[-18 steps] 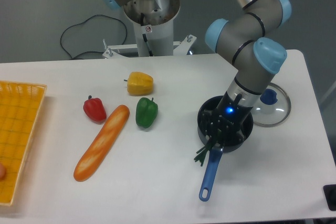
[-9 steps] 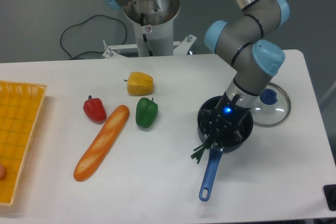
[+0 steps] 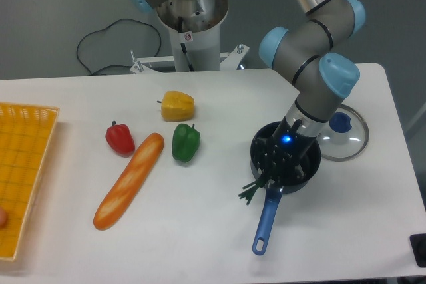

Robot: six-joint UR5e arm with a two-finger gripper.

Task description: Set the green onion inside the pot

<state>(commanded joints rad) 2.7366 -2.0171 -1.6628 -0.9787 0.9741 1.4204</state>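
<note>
Far to the left of the fingers (image 3: 278, 164), the yellow basket (image 3: 26, 164), the red pepper (image 3: 120, 138), the bread loaf (image 3: 129, 180), the yellow pepper (image 3: 178, 106) and the green bell pepper (image 3: 186, 142) lie on the tabletop (image 3: 200, 231), well apart from the work. Just below-left of the fingers, the green onion (image 3: 253, 187) pokes its loose ends out over the rim of the pot (image 3: 256, 154) beside the blue handle, its upper part held in the gripper, probably because the fingers have not let go of it yet. The fingers are still clenched on it; right of them rests the glass lid (image 3: 353, 139), leaving the pot open.

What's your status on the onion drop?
Gripper low over the pot, jaws still closed. Green onion still in the gripper, stalk ends hanging over the rim beside the blue handle. Nothing blocking.
</note>
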